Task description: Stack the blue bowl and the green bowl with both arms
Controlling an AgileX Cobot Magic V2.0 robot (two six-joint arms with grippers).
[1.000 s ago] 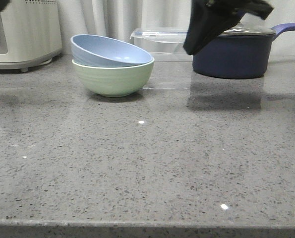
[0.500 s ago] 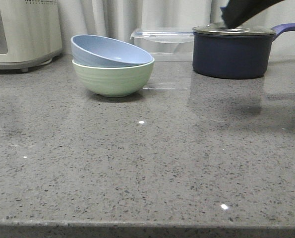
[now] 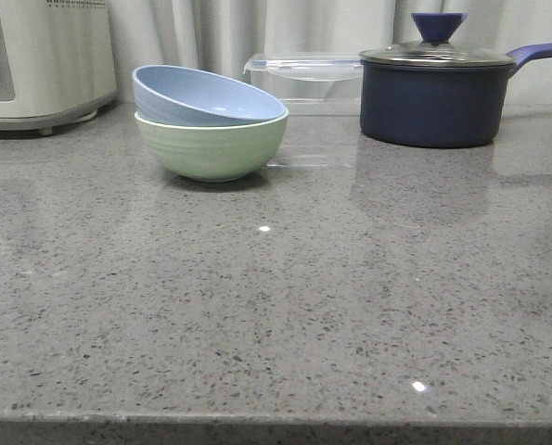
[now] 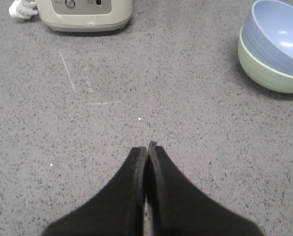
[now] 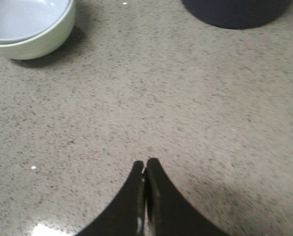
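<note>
The blue bowl (image 3: pixel 204 95) rests tilted inside the green bowl (image 3: pixel 213 146) at the back left of the counter. Both also show in the left wrist view, blue bowl (image 4: pixel 279 37) in green bowl (image 4: pixel 264 73), and in the right wrist view, blue bowl (image 5: pixel 23 17) in green bowl (image 5: pixel 45 42). My left gripper (image 4: pixel 146 146) is shut with nothing in it, high above bare counter and well apart from the bowls. My right gripper (image 5: pixel 145 162) is likewise shut and empty over bare counter. Neither arm shows in the front view.
A dark navy saucepan (image 3: pixel 433 97) with a glass lid stands at the back right. A clear lidded container (image 3: pixel 303 74) sits behind the bowls. A cream toaster (image 3: pixel 39 60) stands at the back left. The grey speckled counter (image 3: pixel 285 306) ends at a front edge.
The right arm has risen out of the front view, uncovering the saucepan's lid knob. The left arm's tip at the top left corner has gone too. The bowls have not moved.
</note>
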